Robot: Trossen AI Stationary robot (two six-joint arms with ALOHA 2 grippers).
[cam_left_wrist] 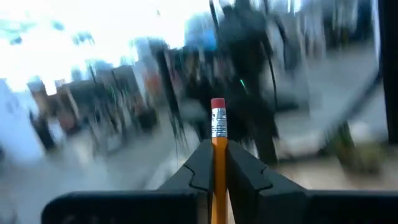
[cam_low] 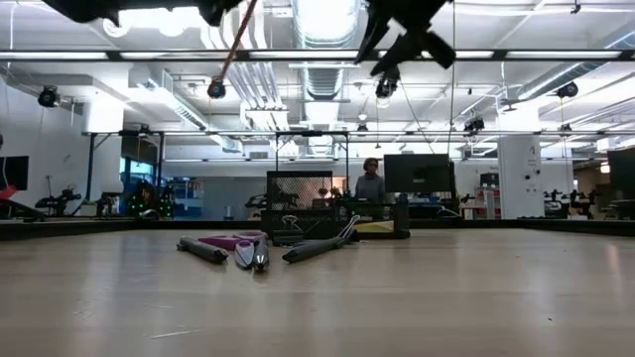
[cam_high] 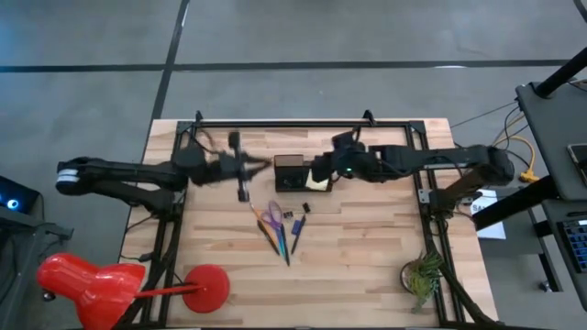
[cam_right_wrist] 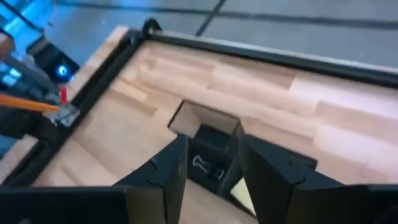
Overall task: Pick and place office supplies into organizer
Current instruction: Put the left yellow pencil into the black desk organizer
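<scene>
We see the left claw (cam_left_wrist: 214, 171) raised above the desk (cam_high: 367, 275) toward its left side, its fingers closed on the orange pencil (cam_left_wrist: 217, 155), eraser end pointing forward. To its right, near the middle of the desk and somewhat toward the far edge, stands the organizer (cam_high: 292, 171), a black mesh box; the right wrist view shows a binder clip (cam_right_wrist: 200, 164) already lying in one compartment, and a yellow sticky-note pad (cam_high: 319, 183) sits against its right side. In front of it, toward the near edge, the purple-handled scissors (cam_high: 272, 216), the pens (cam_high: 295, 235) and two small dark clips (cam_high: 303, 210) lie loose on the desk. The right claw (cam_right_wrist: 208, 171) hovers just over the organizer with its fingers apart and empty. We judge the task early: one clip in, the pencil in transit, most items left. We can read no brand or writing
</scene>
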